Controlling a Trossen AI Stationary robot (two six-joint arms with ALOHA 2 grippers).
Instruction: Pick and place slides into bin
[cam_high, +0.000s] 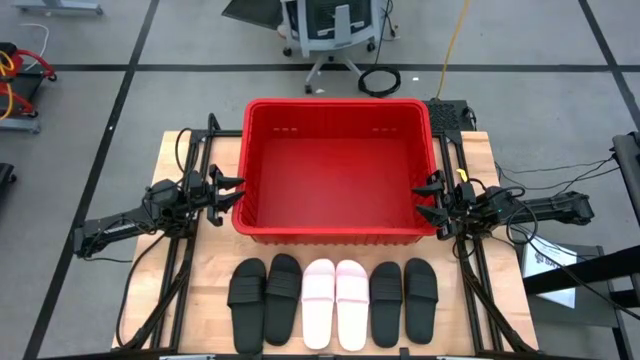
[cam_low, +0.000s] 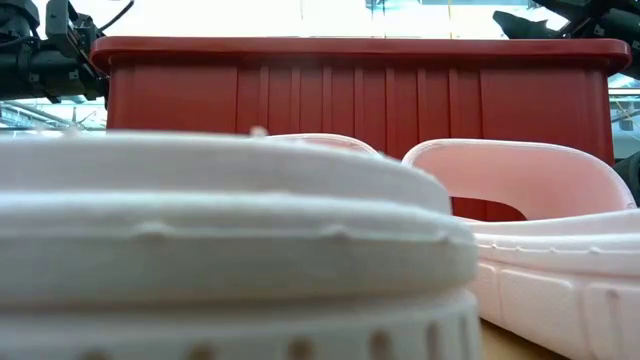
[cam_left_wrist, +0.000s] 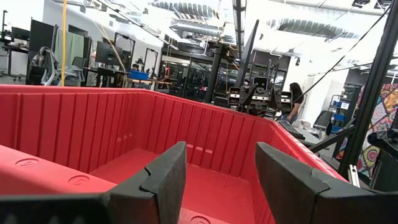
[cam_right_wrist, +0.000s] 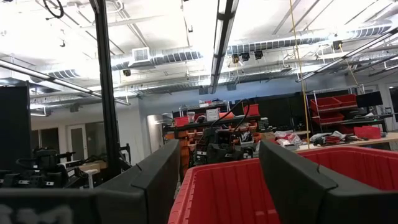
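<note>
Six slides lie side by side, soles down, along the table's near edge: two black (cam_high: 264, 297), two pale pink (cam_high: 335, 302) and two black (cam_high: 403, 299). The pink pair fills the low view (cam_low: 230, 250). The red bin (cam_high: 337, 228) stands behind them at mid table and holds nothing. My left gripper (cam_high: 232, 194) is open at the bin's left wall. My right gripper (cam_high: 428, 200) is open at the bin's right wall. Both grippers are empty. The bin also shows past the fingers in the left wrist view (cam_left_wrist: 93, 130) and the right wrist view (cam_right_wrist: 230, 193).
Black frame rails (cam_high: 190, 250) run along the table's left and right sides beside the arms. An office chair (cam_high: 330, 30) and cables lie on the floor beyond the far edge. Bare wood (cam_high: 200, 290) shows left and right of the slides.
</note>
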